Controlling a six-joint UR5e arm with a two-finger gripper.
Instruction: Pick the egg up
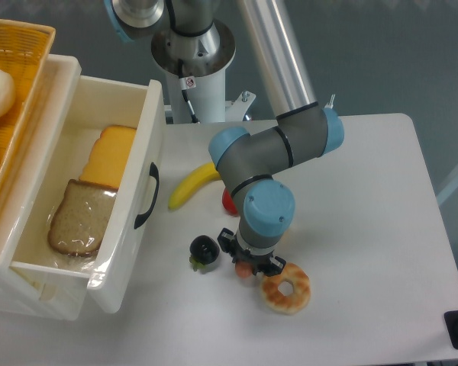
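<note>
On the white bench [351,168], the grey-and-blue arm's black claw [249,264] hangs straight down over the small pinkish-tan oval egg [244,268], held in its fingers between a glazed ring donut [286,288] and a dark round fruit [204,250]. The claw is closed on the egg; a good grasp would centre the fingers on the egg's narrow sides, clear of the donut, squeezing gently

You see the gripper [249,266] down over the egg [244,268], just left of the donut [286,288]; dark fruit [204,251] farther left.
</note>
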